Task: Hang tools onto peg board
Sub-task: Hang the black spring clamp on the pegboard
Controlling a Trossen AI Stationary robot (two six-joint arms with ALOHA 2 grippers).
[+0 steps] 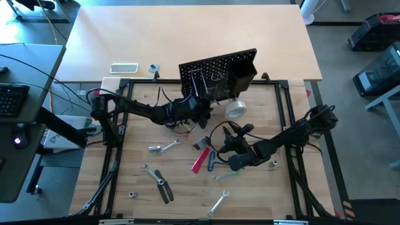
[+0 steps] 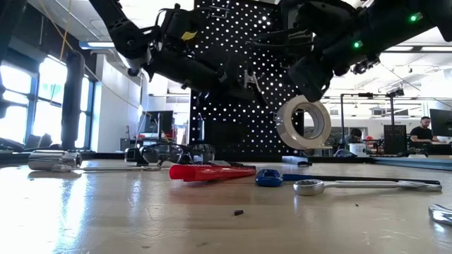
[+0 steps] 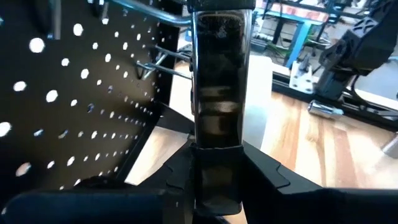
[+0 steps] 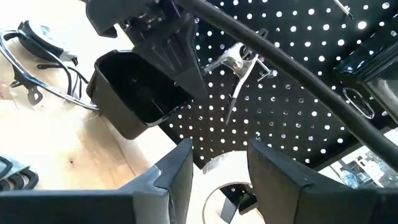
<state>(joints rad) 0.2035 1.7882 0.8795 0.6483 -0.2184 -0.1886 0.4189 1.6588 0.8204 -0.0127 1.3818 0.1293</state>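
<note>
The black peg board (image 1: pixel 215 69) stands tilted at the table's far side, with metal hooks (image 4: pixel 239 62) and a black bin (image 4: pixel 134 93). A pale tape roll (image 1: pixel 235 109) hangs in front of it, clear of the table; its support is hidden. My left gripper (image 1: pixel 201 111) reaches in from the left, close to the board, and is shut on a long, dark, shiny flat tool (image 3: pixel 216 93). My right gripper (image 4: pixel 219 180) comes from the near right and stands open just in front of the tape roll (image 4: pixel 221 163). My left gripper pinches the flat tool's lower part (image 3: pixel 216 140) between its two fingers, which lie across it. The fingers come almost level from the table's left toward the board. The tool stands upright, lifted clear, its upper end (image 3: pixel 217 15) up by a hook rod. My right gripper's fingers (image 4: pixel 177 177) stand just short of the tape roll.
On the table near me lie silver wrenches (image 1: pixel 164 147), black-handled pliers (image 1: pixel 161 185), a red-handled cutter (image 1: pixel 200 161) and a blue-handled tool (image 1: pixel 211 164). A black frame (image 1: pixel 115 144) borders the work area. A white flat device (image 1: pixel 124 67) lies beyond it.
</note>
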